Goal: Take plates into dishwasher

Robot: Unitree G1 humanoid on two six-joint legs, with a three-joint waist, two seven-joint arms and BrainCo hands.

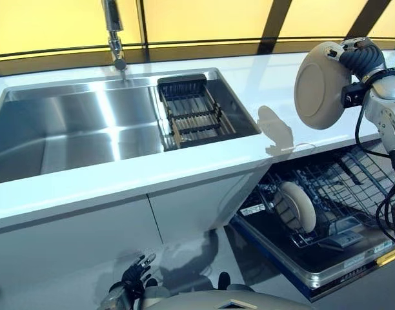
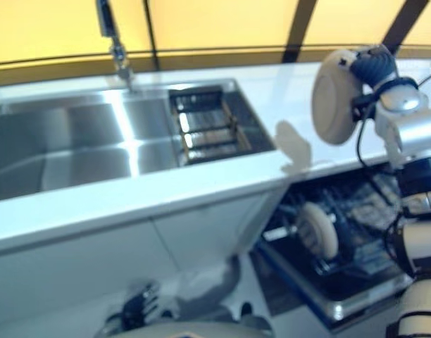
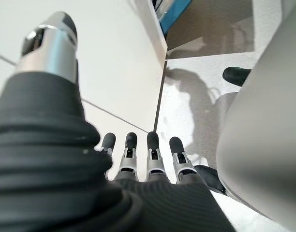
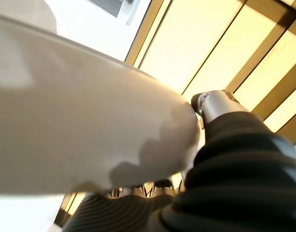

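- A round, smooth, off-white plate (image 1: 321,85) is clamped on edge in the right robot hand (image 1: 360,57), raised above the glossy white bench (image 1: 262,84).
- Below that hand, a second round plate (image 1: 296,205) stands upright in the dishwasher's (image 1: 326,258) dark wire rack.
- The left robot hand (image 3: 138,154) hangs low by the cabinet, fingers straight and apart, holding nothing.

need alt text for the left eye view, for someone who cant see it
The robot's right hand holds a white plate on edge above an open dishwasher rack, where another plate already stands. To the left, a steel sink sits in a white counter; the left hand hangs low.
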